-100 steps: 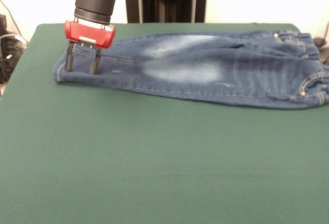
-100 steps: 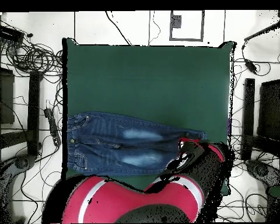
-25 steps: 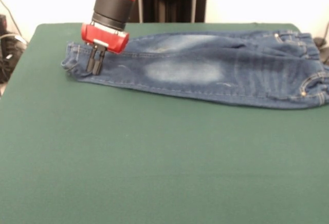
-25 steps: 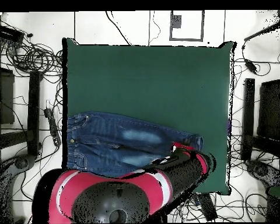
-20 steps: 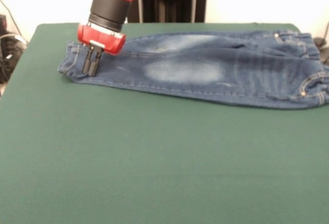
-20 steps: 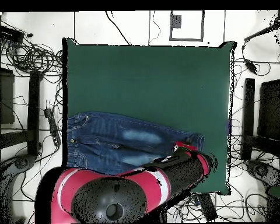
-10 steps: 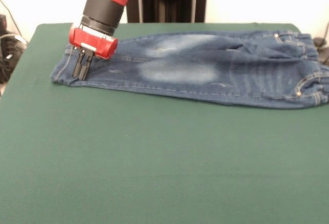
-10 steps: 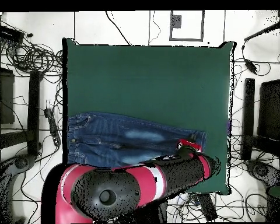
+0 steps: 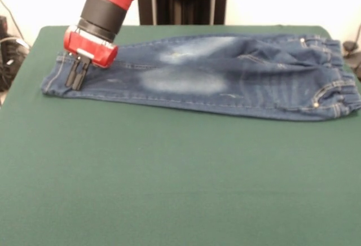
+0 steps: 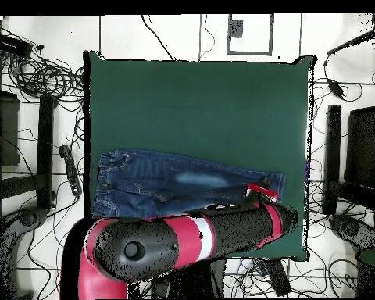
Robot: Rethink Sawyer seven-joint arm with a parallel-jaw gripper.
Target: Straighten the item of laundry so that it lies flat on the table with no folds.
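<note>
Here, front shows jaws [image 9: 75, 80] pinching jeans [image 9: 214, 77] hem, overhead arm [image 10: 198, 238] hides that, table [image 10: 198, 101].

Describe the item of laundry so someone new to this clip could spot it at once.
On the wide dark green felt-topped table, along its far side, lies a small pair of dark blue denim jeans. It is the only garment there, with faded pale thigh patches, and the red gripper is shut on its leg end.

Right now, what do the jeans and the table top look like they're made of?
The jeans look like dark blue denim: faded pale thigh patches, light contrast stitching, a gathered waistband. The table top looks like matte dark green felt or similar cloth, without any sheen. The hand is pinched shut on the leg hem.
</note>
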